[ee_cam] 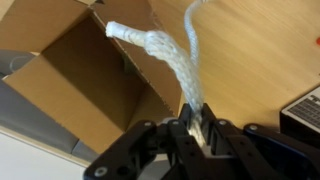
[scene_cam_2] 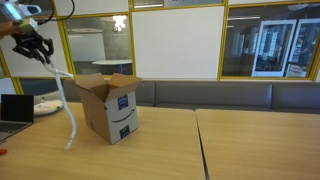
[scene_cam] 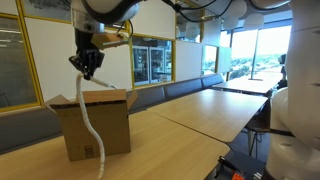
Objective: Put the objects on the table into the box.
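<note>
A thick white rope (scene_cam: 92,125) hangs from my gripper (scene_cam: 88,68) down to the table beside the open cardboard box (scene_cam: 105,125). In the other exterior view the gripper (scene_cam_2: 32,48) is high at the left, with the rope (scene_cam_2: 66,105) trailing down to the table left of the box (scene_cam_2: 115,110). In the wrist view the jaws (ee_cam: 195,128) are shut on the rope (ee_cam: 165,55), which is doubled over; one end lies over the box's open flap (ee_cam: 70,70).
A wooden table (scene_cam_2: 240,145) spreads to the side of the box, with a seam between two tabletops. A laptop (scene_cam_2: 14,110) and a white object (scene_cam_2: 46,103) sit at the table's far left. A bench runs along the glass wall behind.
</note>
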Controlling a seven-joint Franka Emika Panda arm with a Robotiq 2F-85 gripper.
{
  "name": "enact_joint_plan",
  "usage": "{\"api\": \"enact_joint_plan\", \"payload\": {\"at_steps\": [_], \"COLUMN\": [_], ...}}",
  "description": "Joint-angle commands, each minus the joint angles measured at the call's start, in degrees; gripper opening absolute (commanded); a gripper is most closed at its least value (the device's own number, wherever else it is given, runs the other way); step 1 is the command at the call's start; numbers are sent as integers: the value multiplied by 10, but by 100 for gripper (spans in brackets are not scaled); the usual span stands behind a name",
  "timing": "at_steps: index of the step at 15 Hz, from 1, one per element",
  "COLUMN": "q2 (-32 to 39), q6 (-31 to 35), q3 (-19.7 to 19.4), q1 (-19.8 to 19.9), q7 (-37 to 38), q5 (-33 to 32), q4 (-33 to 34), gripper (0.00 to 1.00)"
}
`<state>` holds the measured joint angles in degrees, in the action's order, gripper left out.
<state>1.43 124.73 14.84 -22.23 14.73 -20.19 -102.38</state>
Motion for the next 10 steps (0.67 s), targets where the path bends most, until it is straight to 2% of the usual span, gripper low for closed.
{"api": "enact_joint_plan", "payload": {"at_steps": [1,6,10], "q2": [0,28,64], "q6": [-67,-144,-208], "q3": [21,30,21], "q1": [5,4,3], "q7": [52,90,108], "q5": [-54,-105,-137], "q4": [85,205,316], "gripper": [9,10,9]}}
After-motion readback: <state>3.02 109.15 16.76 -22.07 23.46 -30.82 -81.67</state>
